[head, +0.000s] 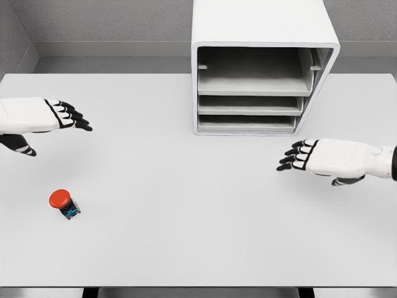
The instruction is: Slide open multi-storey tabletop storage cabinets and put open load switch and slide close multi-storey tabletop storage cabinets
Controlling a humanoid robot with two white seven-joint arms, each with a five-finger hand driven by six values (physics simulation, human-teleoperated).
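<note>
L hand [59, 116]: held flat above table at far left, fingers [74, 117] spread/relaxed, nothing gripped; well apart from switch and cabinet.
R hand [313, 157]: held flat at right, fingers [291, 158] extended twd centre, nothing gripped; below and just right of cabinet front, not touching it.
Switch [64, 203]: red mushroom cap w/ dark body and blue detail, lying tilted on table, lower left; nearer L hand than R, untouched.
Cabinet [260, 68]: white 3-tier unit at table's back centre-right, front facing robot; three drawers [248, 102] seen stacked, top one deepest. Whether any is pulled out: can't be told for sure, all look seated inside shell.
Table [186, 236]: plain white, switch and cabinet on it.
Step (judged): start of task, drawer opening not yet done, switch not yet picked.
Next move (judged): R hand to be brought to a drawer's front edge, fingers hooked on lip, pulled straight twd robot; L hand likely suited for switch pickup after.
Risk (judged): whole cabinet could be dragged if pull is off-axis.
</note>
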